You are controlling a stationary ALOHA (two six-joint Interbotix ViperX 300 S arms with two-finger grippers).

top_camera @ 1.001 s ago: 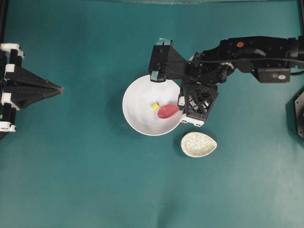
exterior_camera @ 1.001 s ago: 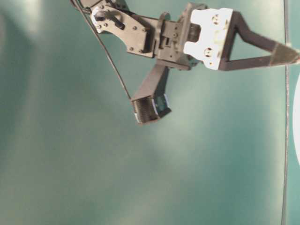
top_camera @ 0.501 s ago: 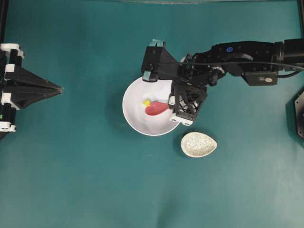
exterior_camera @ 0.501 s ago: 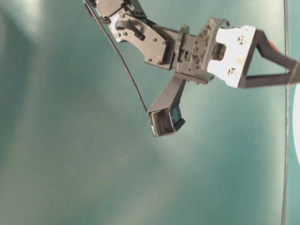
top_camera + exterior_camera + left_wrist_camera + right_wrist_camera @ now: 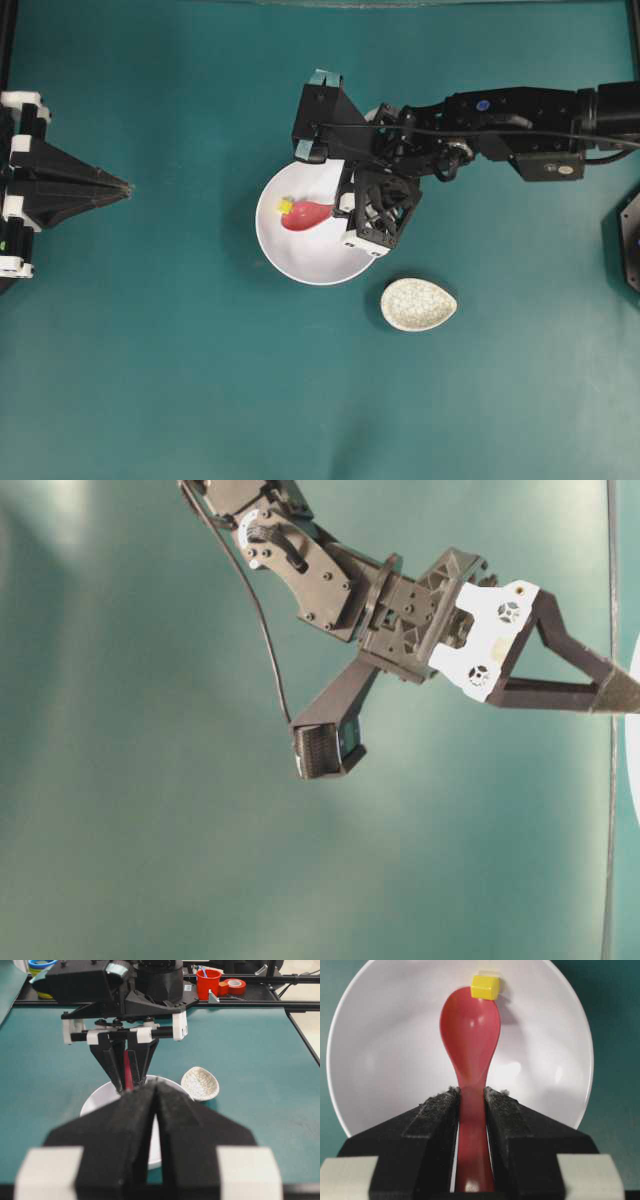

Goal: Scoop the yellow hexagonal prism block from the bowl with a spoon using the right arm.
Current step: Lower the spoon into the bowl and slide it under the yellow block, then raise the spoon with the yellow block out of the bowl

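Teal table (image 5: pixel 180 380): spoon (image 5: pixel 470 1035) tip touches block (image 5: pixel 485 987) near bowl (image 5: pixel 380 1060) wall.

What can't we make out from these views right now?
- Whether the yellow block sits on the spoon tip or just against it: right wrist view, too flat an angle.
- Bowl: table-level view, cut by the frame edge.
- Bowl contents: left wrist view, blocked by the left gripper.
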